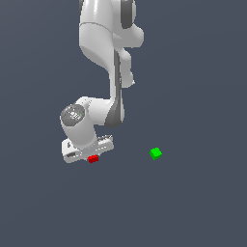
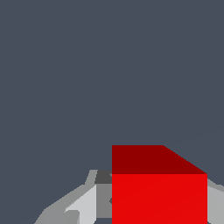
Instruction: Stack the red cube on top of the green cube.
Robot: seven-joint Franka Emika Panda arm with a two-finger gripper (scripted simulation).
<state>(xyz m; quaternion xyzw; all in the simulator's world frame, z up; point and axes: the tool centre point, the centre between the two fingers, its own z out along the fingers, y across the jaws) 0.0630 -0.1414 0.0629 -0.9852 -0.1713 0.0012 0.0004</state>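
Note:
The tiny red cube (image 1: 93,158) sits directly under the white gripper (image 1: 90,155), whose hand hides the fingers in the exterior view. In the wrist view the red cube (image 2: 159,197) fills the space between the two fingers (image 2: 103,199), and grey finger surfaces lie against both of its sides, so the gripper (image 2: 153,192) is shut on it. The green cube (image 1: 155,153) rests by itself on the floor toward the exterior view's right, well apart from the gripper. It does not show in the wrist view.
The white arm (image 1: 103,43) rises from the gripper toward the top of the exterior view. Around both cubes there is only flat dark grey floor (image 1: 193,202).

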